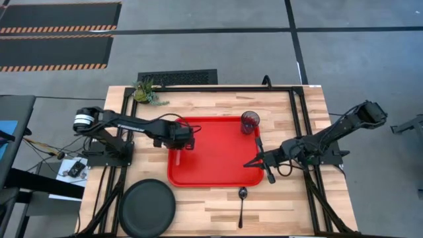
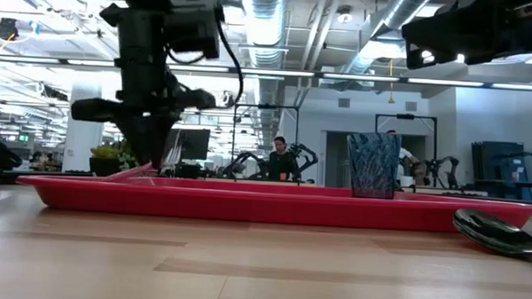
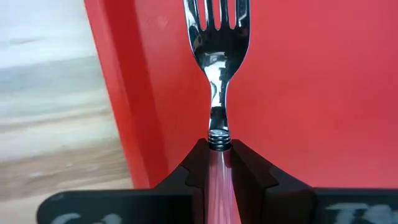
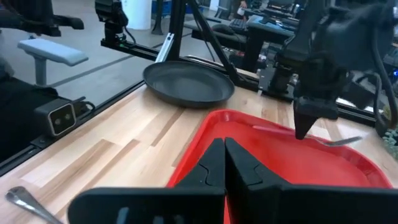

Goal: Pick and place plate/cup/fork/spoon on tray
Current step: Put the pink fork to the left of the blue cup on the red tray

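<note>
Red plastic fills most of the left wrist view, and that tray [image 1: 215,158] is the landmark here; the left gripper [image 1: 180,142] stands over the tray's left part, fingers clamped on the pink handle of the fork [image 3: 216,68], whose tines reach out over the tray floor just inside the left rim; in the low view the fork [image 2: 164,159] hangs tilted close above the tray [image 2: 246,205], and whether any part of it touches the floor is hard to tell; the cup [image 1: 250,121] stands upright inside the tray's far right corner; the plate [image 1: 147,207] lies on the bare wood off the tray's near left corner, and the spoon [image 1: 242,201] lies just off the tray's near edge toward the right, neither on the tray yet; the right gripper [image 1: 259,160] waits over the tray's right rim with its fingers pressed together on nothing; the step in hand looks to be setting down the fork, so the next move likely calls for lowering it flat and parting the fingers without flicking it over the rim; the fork's handle end is cut off by the left wrist view's bottom edge, and the low view cuts off the spoon's handle.
</note>
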{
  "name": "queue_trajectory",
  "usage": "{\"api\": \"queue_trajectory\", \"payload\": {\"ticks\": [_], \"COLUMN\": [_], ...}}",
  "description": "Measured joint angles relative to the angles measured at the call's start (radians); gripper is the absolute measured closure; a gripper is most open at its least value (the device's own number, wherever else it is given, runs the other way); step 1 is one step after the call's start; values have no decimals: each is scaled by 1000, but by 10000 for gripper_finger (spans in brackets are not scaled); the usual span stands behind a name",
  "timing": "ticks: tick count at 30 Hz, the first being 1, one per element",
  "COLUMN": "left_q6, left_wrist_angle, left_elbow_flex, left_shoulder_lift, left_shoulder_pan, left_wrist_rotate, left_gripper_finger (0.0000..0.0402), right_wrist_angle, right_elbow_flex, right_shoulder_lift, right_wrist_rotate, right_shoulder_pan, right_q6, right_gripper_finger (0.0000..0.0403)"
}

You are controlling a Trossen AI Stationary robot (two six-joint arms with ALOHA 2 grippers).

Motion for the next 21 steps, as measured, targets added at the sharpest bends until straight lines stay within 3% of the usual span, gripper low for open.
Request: {"api": "queue_trajectory", "payload": {"ticks": [4,21], "left_q6": [-3,-22], "left_wrist_angle": [-26,-36], "left_elbow_flex": [5,5], "left_shoulder_lift": [30,45], "left_shoulder_pan": [0,42], "left_wrist_rotate": [47,60], "left_gripper_finger": [374,374], "right_wrist_angle": [-12,-27], "right_elbow_flex": [0,0], "right_shoulder_lift": [0,0], "right_wrist_rotate": [0,53], "right_shoulder_pan": [11,44], "right_q6": [0,0], "right_gripper_finger": [392,392]}}
